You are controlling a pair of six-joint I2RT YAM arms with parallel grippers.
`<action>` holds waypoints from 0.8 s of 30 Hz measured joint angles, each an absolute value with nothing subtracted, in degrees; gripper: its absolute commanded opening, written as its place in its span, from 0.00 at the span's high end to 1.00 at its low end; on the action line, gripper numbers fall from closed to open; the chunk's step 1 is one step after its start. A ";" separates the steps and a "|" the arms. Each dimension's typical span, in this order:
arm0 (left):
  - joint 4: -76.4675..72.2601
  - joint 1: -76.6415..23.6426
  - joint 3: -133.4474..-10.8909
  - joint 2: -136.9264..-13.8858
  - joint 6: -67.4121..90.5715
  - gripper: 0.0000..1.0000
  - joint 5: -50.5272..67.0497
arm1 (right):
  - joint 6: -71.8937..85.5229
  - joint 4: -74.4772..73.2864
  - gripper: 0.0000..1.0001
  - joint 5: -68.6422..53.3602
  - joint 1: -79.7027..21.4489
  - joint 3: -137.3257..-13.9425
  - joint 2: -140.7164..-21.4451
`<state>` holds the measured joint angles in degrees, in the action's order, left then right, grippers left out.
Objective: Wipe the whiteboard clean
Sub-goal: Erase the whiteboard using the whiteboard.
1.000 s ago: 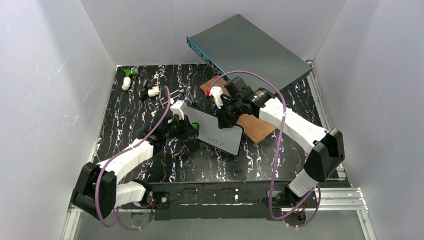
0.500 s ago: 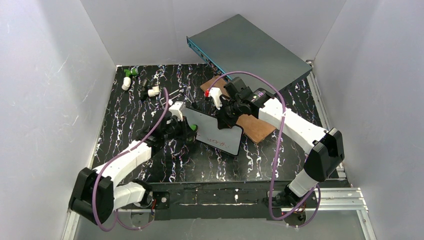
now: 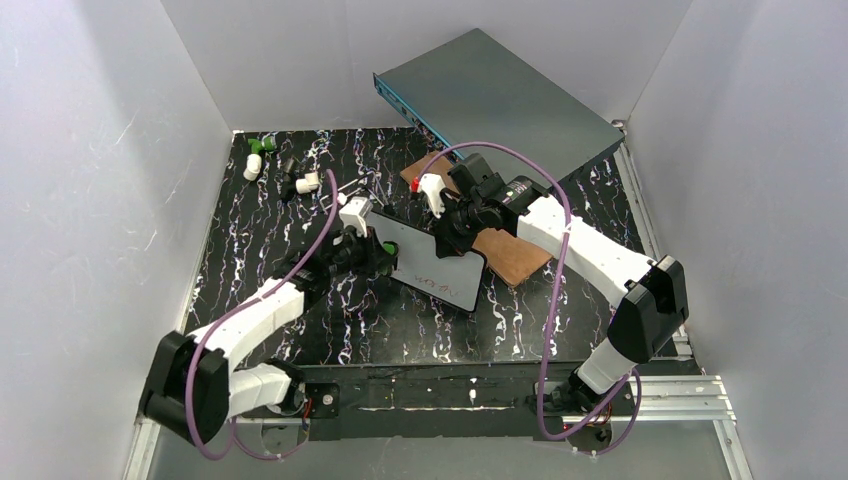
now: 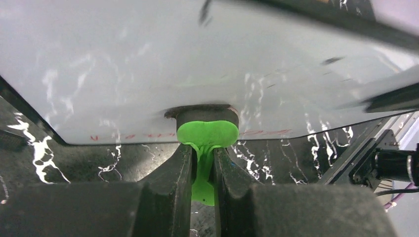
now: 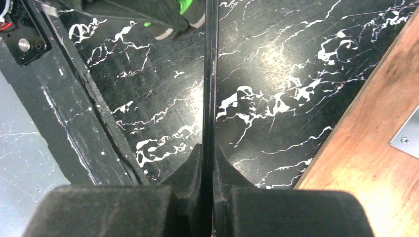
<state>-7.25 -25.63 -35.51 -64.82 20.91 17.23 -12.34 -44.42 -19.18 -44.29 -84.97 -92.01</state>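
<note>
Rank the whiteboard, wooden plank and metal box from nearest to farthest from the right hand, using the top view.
1. Whiteboard: gripped by the right hand.
2. Wooden plank: just right of it.
3. Metal box: at the back wall.

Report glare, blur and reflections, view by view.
Left wrist: whiteboard mirrors white veins of the table, dark smears blur its top edge; eraser sharp. Right wrist: soft glare on table and plank; whiteboard edge sharp. Top external: even light, crisp.
</note>
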 measured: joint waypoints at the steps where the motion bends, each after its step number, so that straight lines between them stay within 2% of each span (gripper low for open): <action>1: -8.14 -25.63 -34.98 -65.98 21.15 1.00 17.43 | -12.32 -44.29 0.99 -18.72 -44.27 -84.97 -92.01; 9: -11.14 -25.63 -30.68 -75.26 22.72 1.00 17.96 | -12.27 -43.92 0.99 -18.02 -44.27 -84.97 -92.01; 20: -2.42 -25.58 -34.22 -62.98 21.41 1.00 12.56 | -13.69 -44.12 0.99 -18.74 -44.97 -84.97 -92.01; 24: -1.56 -24.56 -35.42 -62.78 21.32 1.00 9.98 | -13.39 -43.88 0.99 -18.48 -44.97 -84.97 -92.03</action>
